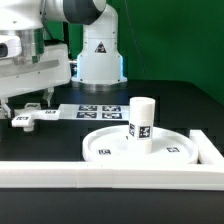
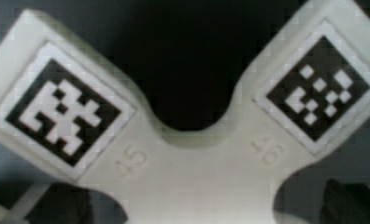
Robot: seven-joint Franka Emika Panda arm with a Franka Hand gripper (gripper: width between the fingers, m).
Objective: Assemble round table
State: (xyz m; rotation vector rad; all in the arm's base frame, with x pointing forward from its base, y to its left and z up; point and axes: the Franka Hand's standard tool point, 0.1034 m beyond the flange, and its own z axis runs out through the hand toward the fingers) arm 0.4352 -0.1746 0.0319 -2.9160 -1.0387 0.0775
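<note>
The small white cross-shaped piece (image 1: 25,118) lies on the black table at the exterior view's left. My gripper (image 1: 30,104) is lowered right onto it, fingers on either side. In the wrist view the cross-shaped piece (image 2: 185,150) fills the frame, two tagged arms spreading away and its middle running between my jaws. The fingers are too dark and blurred to show whether they press on it. The large rimmed round disc (image 1: 170,150) lies at the front right. The short thick cylinder post (image 1: 141,119) stands upright on its middle.
The marker board (image 1: 92,110) lies flat behind the disc, between it and the robot base (image 1: 100,60). Long white border bars run along the front (image 1: 90,175) and the right (image 1: 212,150) of the table.
</note>
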